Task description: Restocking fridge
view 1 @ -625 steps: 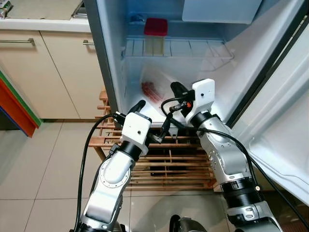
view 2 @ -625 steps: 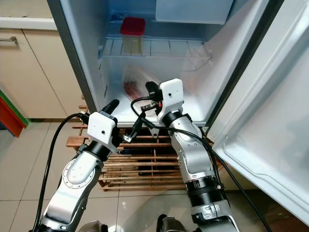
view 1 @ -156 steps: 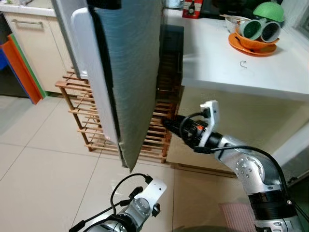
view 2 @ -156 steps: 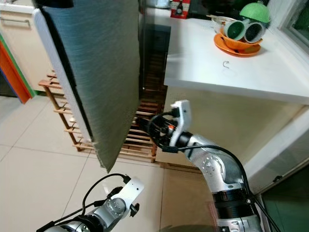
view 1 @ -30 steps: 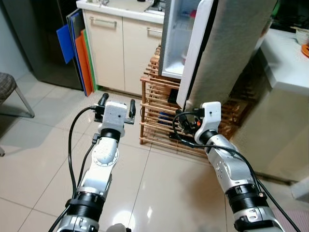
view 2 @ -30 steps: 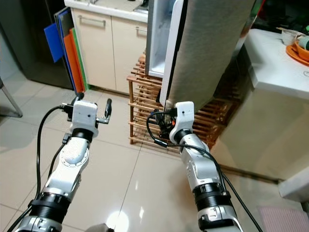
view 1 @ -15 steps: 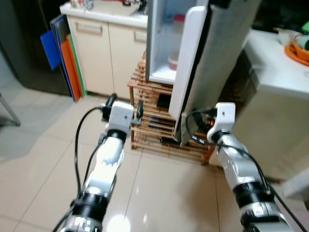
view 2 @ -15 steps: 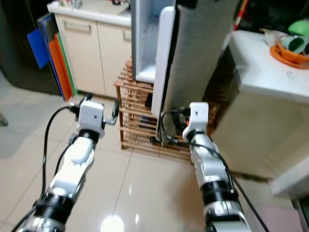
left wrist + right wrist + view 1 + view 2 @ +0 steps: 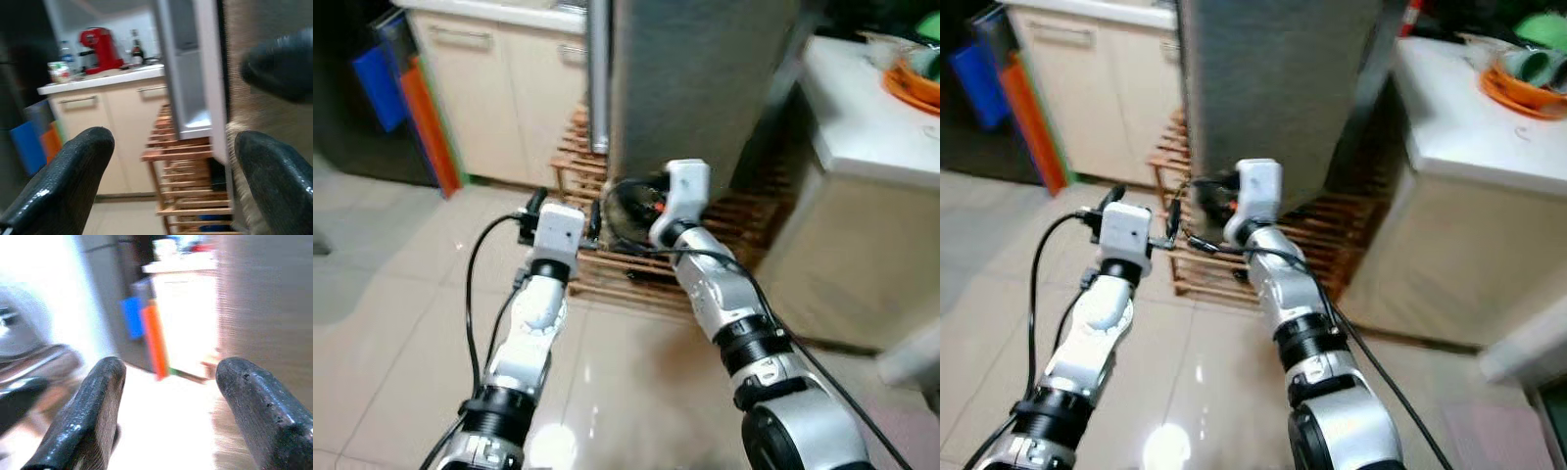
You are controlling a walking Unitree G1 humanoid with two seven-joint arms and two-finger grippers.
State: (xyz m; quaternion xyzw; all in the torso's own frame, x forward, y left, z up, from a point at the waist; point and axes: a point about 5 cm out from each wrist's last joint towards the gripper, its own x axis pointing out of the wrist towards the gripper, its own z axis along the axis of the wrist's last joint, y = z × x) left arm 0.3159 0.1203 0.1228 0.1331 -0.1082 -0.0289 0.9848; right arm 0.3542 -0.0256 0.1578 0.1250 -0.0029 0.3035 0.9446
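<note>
In front of the robot stands the fridge [image 9: 695,88], its grey textured door [image 9: 1273,98] facing the camera and looking almost shut, though the head views are blurred. In the left wrist view a narrow strip of white interior still shows between door edge and cabinet. The fridge rests on a slatted wooden rack [image 9: 607,259] on the tiled floor [image 9: 401,333]. The left gripper [image 9: 173,183] is raised near the lower corner of the door, its fingers [image 9: 68,181] spread wide with nothing between them. The right gripper [image 9: 171,411] is held low against the door's bottom edge, fingers [image 9: 93,416] also parted and empty. Cream cupboards [image 9: 499,88] stand to the left, with blue and orange boards [image 9: 406,98] leaning beside them. To the right a white bench [image 9: 1469,117] carries an orange dish [image 9: 1518,83].
</note>
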